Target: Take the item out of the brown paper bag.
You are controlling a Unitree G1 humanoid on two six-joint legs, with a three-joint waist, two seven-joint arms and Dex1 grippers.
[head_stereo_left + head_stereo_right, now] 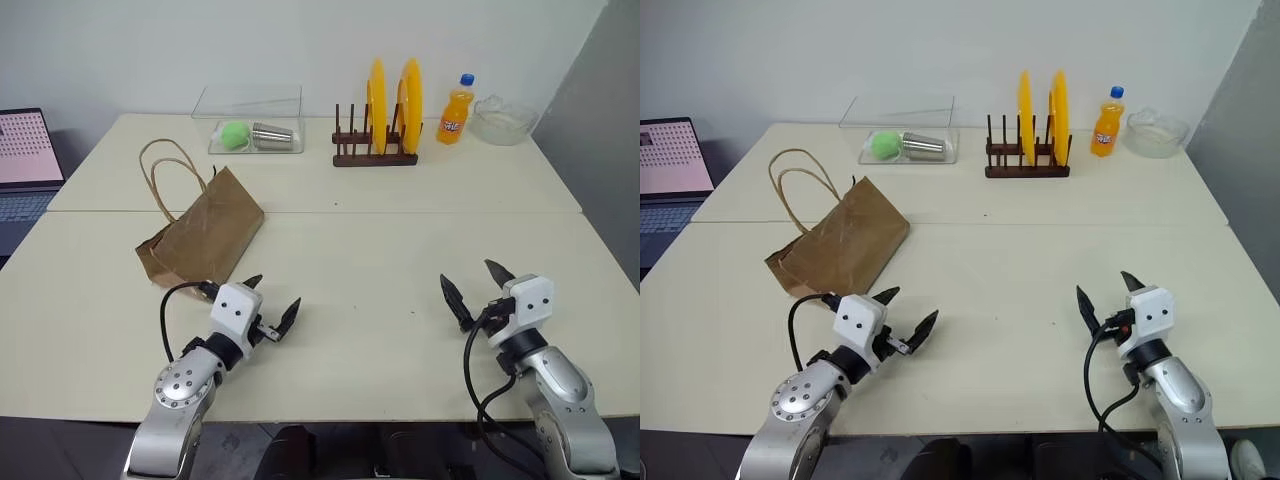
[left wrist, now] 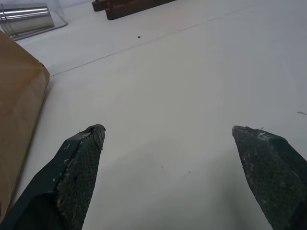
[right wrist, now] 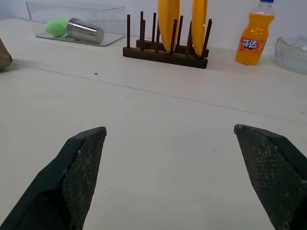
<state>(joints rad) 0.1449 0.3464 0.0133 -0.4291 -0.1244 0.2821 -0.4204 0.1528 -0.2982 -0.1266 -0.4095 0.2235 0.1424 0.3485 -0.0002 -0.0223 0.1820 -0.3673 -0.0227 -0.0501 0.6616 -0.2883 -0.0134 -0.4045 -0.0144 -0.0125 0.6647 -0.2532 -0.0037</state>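
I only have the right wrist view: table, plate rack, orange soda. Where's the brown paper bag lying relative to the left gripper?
Observer: The brown paper bag lies on its side just beyond the left gripper, slightly to its left, not touching it.
Operator: Are its handles reachable?
Observer: The two looped handles lie at the bag's far end, pointing away from the robot.
Operator: Is the left gripper ready?
Observer: Its jaws stand wide open and hold nothing.
Operator: Can you see the item?
Observer: No, nothing sticks out of the bag; its contents are hidden.

Plate rack (image 1: 375, 150), orange soda btl (image 1: 455, 110), laptop (image 1: 28, 160)
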